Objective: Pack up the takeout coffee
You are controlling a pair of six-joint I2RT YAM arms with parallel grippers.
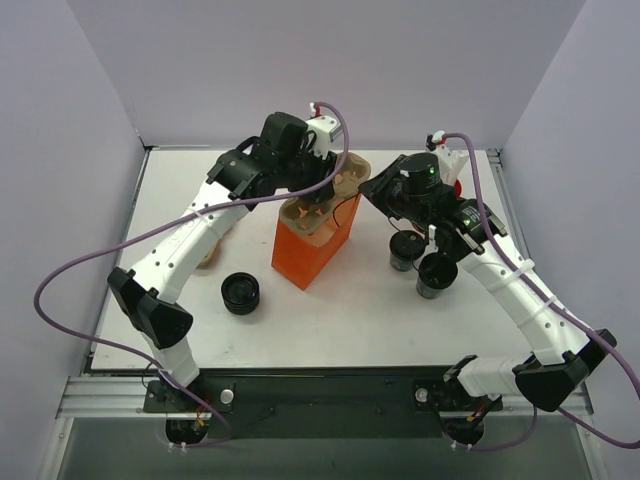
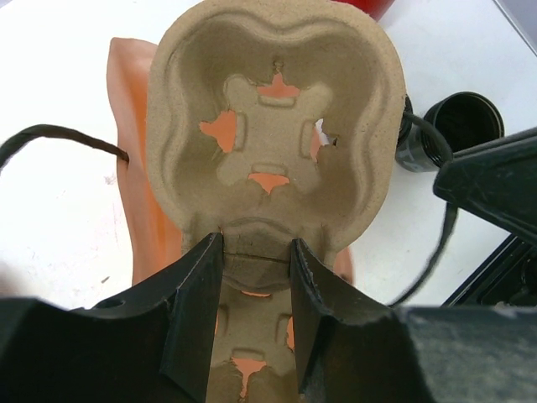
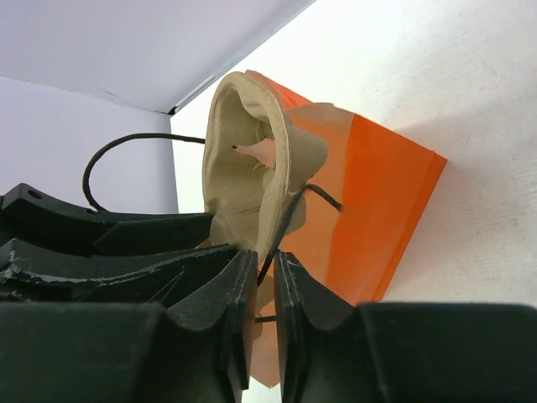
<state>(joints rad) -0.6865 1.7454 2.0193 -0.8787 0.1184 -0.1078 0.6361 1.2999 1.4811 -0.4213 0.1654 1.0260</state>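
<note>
Two small dark takeout coffee cups [image 1: 406, 250] [image 1: 437, 275] stand on the table right of the orange paper bag [image 1: 315, 245], under my right arm; one shows open-topped in the left wrist view [image 2: 461, 122]. My left gripper [image 2: 256, 252] is shut on the middle ridge of a tan pulp cup carrier [image 2: 277, 126] and holds it over the bag's mouth [image 1: 320, 205]. My right gripper [image 3: 264, 260] is shut on the bag's thin black string handle [image 3: 289, 218] at the bag's right upper edge [image 1: 372, 188].
A low ribbed black round stack [image 1: 241, 292] sits left of the bag. A red cup with white straws [image 1: 455, 170] stands at the back right behind my right arm. A tan object [image 1: 210, 255] lies partly under my left arm. Walls close three sides.
</note>
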